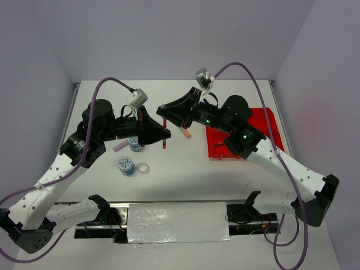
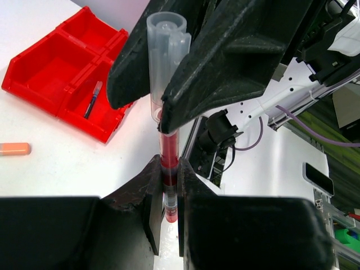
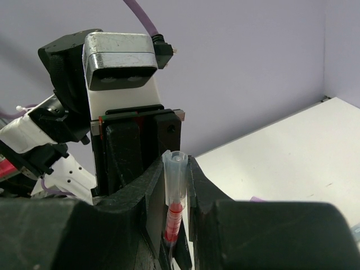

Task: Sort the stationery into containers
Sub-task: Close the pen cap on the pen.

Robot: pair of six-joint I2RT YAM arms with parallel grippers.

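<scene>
Two claws, one pen: this is a handover in mid-air. The left claw (image 2: 169,171) is clamped on the lower, red-filled barrel of the red pen (image 2: 169,160), and the right claw (image 2: 160,109) is pinched onto the same pen higher up, at its clear cap end. The right wrist view agrees: its fingers (image 3: 194,180) press against the cap on both sides with no gap showing.

From above, the pen sits between the two arms over the middle of the desk (image 1: 185,180), well apart from the red tray (image 1: 264,121) off to the right. The tray has one dark pen (image 2: 93,100) lying in a compartment; the other compartments in view look bare.

Plenty is left on the desk: the orange marker (image 1: 185,134), the lilac marker (image 1: 120,147), two patterned tape rolls (image 1: 126,165) and the clear tape ring (image 1: 143,167).

So we're early in the sort, I'd say. The next move calls for the right claw to let go cleanly — without tugging the pen askew — so it stays with the left claw. The grip is only on the lower barrel, so a slip or a tilt is the risk.
</scene>
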